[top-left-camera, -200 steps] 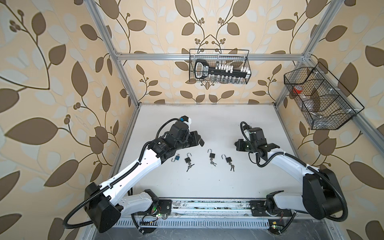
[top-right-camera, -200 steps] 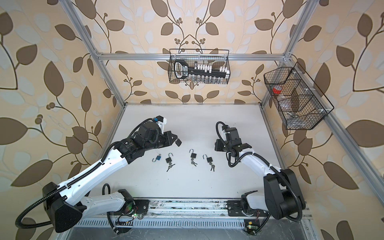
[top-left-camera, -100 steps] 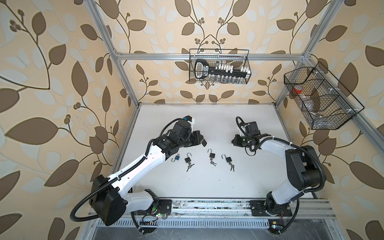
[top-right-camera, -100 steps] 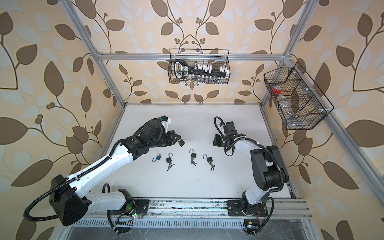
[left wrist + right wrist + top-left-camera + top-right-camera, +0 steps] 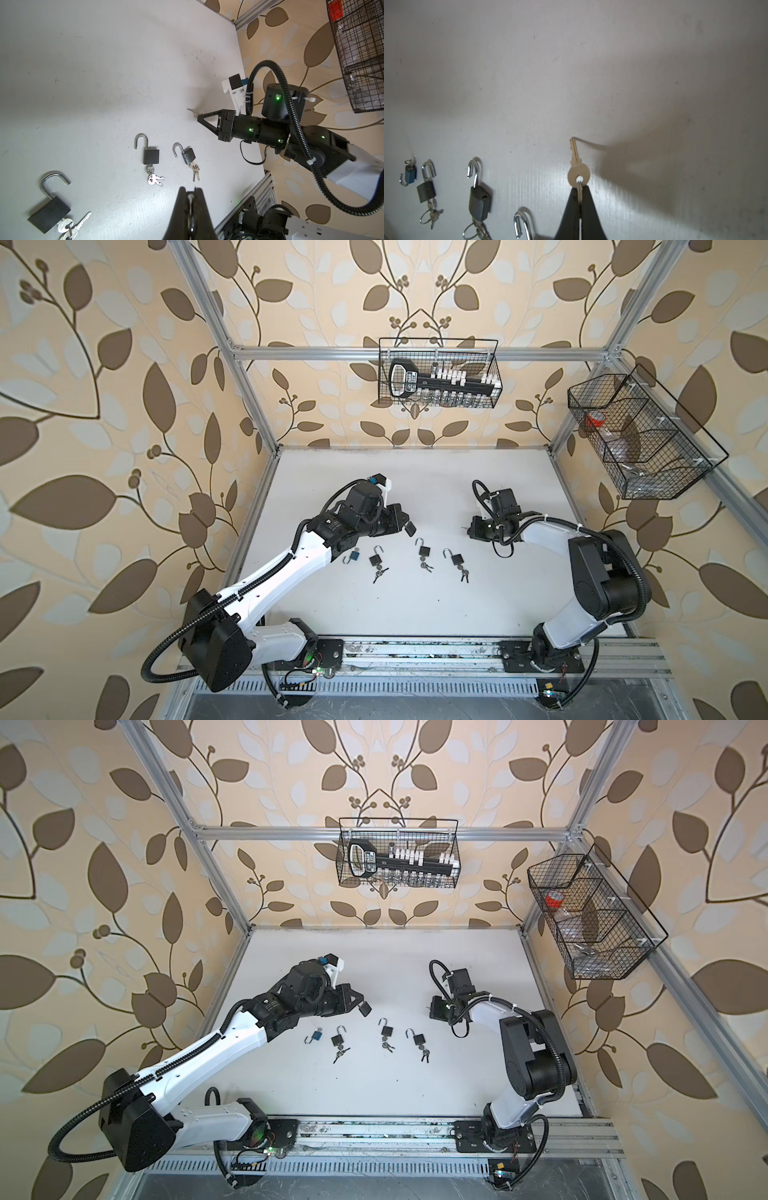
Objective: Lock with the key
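The left arm [image 5: 291, 568] and right arm [image 5: 590, 572] lean in from the front rail [image 5: 415, 649], elbows bent. Past the row of open black padlocks [image 5: 424, 549], the left gripper [image 5: 190, 192] sits just left of the white worktop's [image 5: 415, 481] centre, clamped on a small black padlock [image 5: 410, 529]. The right gripper [image 5: 579, 192], at 3 o'clock, pinches the wire ring [image 5: 579, 187] of a pale metal key [image 5: 579, 173].

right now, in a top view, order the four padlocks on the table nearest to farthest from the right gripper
1. right black padlock, nearest the right gripper
2. middle black padlock, centre
3. left black padlock, past centre
4. blue padlock, far left
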`<act>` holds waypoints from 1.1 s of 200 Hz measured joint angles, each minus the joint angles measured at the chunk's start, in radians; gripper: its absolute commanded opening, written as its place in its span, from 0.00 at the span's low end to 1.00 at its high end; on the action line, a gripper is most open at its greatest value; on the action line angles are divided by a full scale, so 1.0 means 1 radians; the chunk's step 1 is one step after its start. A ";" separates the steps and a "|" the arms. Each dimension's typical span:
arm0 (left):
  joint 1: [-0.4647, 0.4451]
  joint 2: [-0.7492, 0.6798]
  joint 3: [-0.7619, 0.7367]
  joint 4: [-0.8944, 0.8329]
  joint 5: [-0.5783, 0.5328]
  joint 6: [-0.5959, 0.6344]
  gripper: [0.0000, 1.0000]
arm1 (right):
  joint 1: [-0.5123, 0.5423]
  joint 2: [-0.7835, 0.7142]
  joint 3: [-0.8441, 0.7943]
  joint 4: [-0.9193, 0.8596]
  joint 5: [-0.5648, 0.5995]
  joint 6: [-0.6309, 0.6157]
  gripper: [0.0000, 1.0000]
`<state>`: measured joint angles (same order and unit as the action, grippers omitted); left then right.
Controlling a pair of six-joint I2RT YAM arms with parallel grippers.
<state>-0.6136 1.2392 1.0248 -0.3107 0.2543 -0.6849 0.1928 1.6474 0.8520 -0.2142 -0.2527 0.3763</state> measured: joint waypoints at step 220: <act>0.131 -0.092 -0.067 0.094 0.195 -0.039 0.00 | 0.285 -0.509 -0.024 -0.079 0.243 -0.108 0.55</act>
<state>-0.4828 1.1473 0.9577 -0.2165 0.4496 -0.7242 0.4782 1.1381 0.8284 -0.2928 -0.0097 0.2680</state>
